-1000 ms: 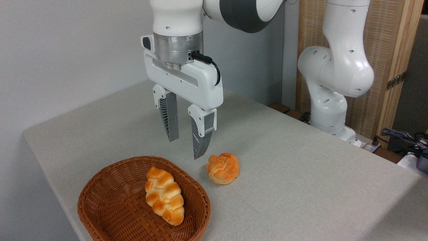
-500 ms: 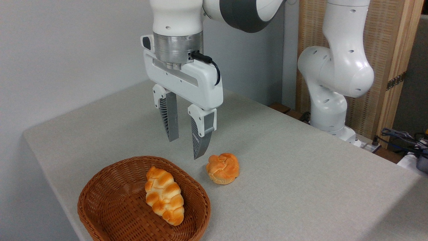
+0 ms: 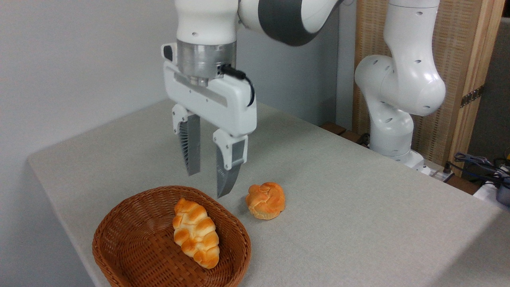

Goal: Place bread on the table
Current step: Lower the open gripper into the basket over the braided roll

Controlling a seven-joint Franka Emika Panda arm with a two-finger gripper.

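Observation:
The bread (image 3: pixel 195 232), a braided golden-orange loaf, lies inside the brown wicker basket (image 3: pixel 131 243) at the front left of the grey table (image 3: pixel 342 199). My gripper (image 3: pixel 206 185) hangs open above the basket's far rim, fingers pointing down with nothing between them. It is above and slightly behind the bread, well clear of it.
A round knotted orange bun (image 3: pixel 265 200) sits on the table just right of the basket. The arm's white base (image 3: pixel 392 119) stands at the table's far right edge. Cables (image 3: pixel 482 165) lie at the right edge, and a wall runs behind the table.
The gripper has moved only slightly left, at about the same height. Its fingers stay open. The bread and bun have not moved.

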